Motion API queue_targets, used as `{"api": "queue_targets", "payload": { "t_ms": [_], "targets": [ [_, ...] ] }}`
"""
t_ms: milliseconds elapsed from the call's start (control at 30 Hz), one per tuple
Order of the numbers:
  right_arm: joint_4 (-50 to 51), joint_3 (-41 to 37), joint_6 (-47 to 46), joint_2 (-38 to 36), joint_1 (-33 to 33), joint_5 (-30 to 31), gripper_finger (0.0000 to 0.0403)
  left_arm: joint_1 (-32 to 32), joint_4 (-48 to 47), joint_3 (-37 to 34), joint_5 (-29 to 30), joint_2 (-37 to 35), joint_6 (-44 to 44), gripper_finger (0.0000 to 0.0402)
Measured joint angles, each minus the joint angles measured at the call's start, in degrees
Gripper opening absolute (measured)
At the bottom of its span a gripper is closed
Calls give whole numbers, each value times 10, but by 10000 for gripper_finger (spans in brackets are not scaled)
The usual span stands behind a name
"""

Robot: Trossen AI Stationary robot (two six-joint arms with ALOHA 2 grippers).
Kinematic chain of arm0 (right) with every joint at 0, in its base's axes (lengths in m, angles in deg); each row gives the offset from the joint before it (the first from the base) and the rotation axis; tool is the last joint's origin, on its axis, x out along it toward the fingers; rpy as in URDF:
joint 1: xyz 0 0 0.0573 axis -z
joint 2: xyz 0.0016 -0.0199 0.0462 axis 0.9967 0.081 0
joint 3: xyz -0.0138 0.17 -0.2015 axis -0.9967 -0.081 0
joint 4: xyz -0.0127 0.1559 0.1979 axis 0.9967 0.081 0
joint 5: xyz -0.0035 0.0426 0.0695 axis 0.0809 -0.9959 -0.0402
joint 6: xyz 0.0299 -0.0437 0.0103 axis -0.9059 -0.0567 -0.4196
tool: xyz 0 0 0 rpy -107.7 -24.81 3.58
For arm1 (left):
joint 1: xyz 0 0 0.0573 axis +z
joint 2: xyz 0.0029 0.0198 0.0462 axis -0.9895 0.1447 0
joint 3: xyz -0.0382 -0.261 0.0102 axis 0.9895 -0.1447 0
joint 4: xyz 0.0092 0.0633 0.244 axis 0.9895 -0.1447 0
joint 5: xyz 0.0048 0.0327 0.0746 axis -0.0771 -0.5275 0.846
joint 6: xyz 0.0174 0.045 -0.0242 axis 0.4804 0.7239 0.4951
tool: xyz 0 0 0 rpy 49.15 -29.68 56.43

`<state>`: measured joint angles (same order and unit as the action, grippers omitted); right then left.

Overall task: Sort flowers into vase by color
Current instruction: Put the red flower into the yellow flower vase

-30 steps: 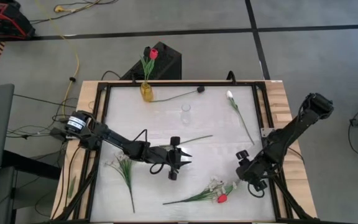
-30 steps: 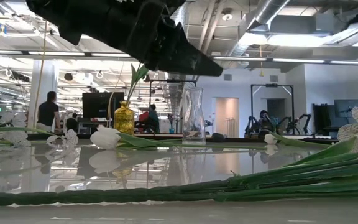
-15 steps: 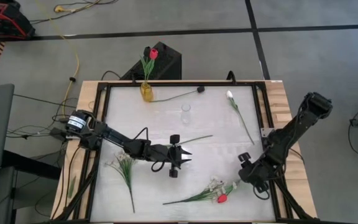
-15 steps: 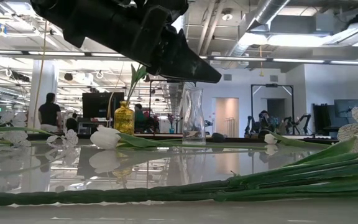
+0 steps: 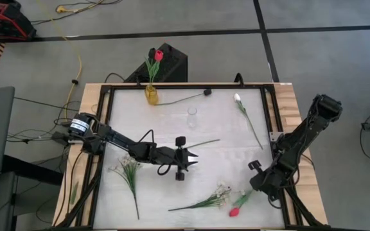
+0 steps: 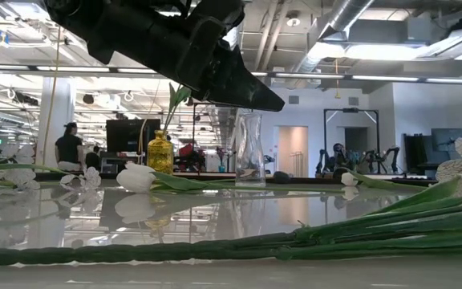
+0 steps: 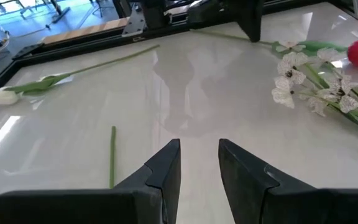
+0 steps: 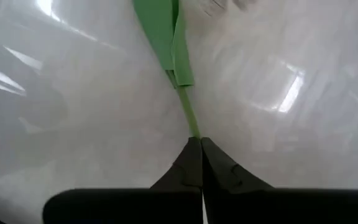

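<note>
A red-headed flower (image 5: 234,211) lies near the table's front right, with my right gripper (image 5: 257,182) shut on its green stem. Beside it lies a sprig of white blossoms (image 5: 220,192). Mid-table, my left gripper (image 5: 189,158) hovers open with nothing between its fingers (image 7: 166,165), next to a loose stem (image 5: 204,142). A yellow vase (image 5: 151,94) at the far left holds a red and a dark flower. A clear vase (image 5: 192,115) stands nearby. A white tulip (image 5: 237,98), a dark-headed flower (image 5: 207,92) and another sprig (image 5: 128,172) lie flat on the table. My right gripper pinches the red flower's bare stem (image 8: 192,127) between its two fingertips, past the leaves (image 8: 166,37) on the side away from the head. The fingers slant down from the table's far right, roughly along the stem. The head (image 5: 234,211) rests on the table.
The tabletop is glossy white inside a dark frame (image 5: 272,138) on a wooden base. The low view shows the yellow vase (image 6: 160,152), the clear vase (image 6: 249,151) and stems (image 6: 375,233) lying close to the near edge.
My right gripper has shut on the red flower's stem and edged toward the table's right near corner. The flower has turned about: its head has slid a little toward the near edge, away from the white sprig.
</note>
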<state>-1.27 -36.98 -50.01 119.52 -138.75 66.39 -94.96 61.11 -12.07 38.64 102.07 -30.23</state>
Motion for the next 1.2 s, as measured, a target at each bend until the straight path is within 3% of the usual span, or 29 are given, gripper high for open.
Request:
{"api": "queue_targets", "payload": {
  "t_ms": [300, 600, 733, 867, 1200],
  "targets": [
    [-65, 28, 49, -14, 0, -10, 16, 0, -2, 0, 0, 0, 0, 98],
    [-116, 57, 178, -65, 57, 117, 16, 0, 12, 0, 0, 0, -7, 98],
    [-83, 57, 191, -77, 104, 106, 17, -1, 11, 0, 0, 0, -18, 98],
    [-58, 57, 171, -76, 124, 39, 54, -7, 0, 0, 0, 0, -26, 98],
    [-6, 56, 185, 24, 123, 34, 170, -9, -6, 0, 0, 0, -35, 98]
  ]
}}
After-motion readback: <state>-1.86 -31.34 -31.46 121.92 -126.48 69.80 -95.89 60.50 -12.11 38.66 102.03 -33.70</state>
